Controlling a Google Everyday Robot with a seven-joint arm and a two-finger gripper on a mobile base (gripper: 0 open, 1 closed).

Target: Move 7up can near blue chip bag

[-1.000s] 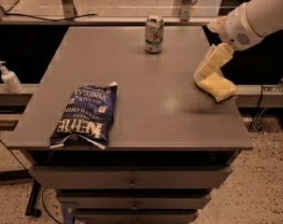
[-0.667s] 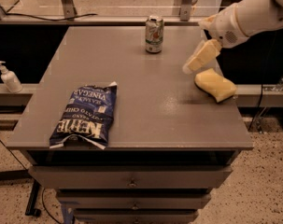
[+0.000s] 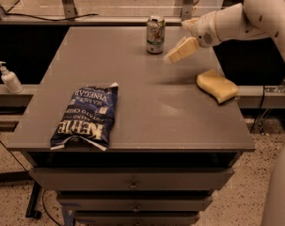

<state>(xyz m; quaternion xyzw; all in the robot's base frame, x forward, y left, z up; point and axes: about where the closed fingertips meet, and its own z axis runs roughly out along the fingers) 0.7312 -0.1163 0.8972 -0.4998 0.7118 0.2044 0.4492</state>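
The 7up can (image 3: 155,34), silver-white and green with a silver top, stands upright near the back edge of the grey table (image 3: 151,102). The blue chip bag (image 3: 85,115), dark blue with white "Kettle" lettering, lies flat at the front left of the table, far from the can. My gripper (image 3: 178,52) hangs over the table just right of the can and a little nearer the front, not touching it. It holds nothing that I can see. The white arm reaches in from the upper right.
A yellow sponge (image 3: 217,85) lies near the table's right edge, below the arm. A white pump bottle (image 3: 9,78) stands on a ledge to the left of the table. Drawers sit under the table's front edge.
My gripper has moved left and back, from over the yellow sponge to just right of the 7up can. The can, bag and sponge have not moved.
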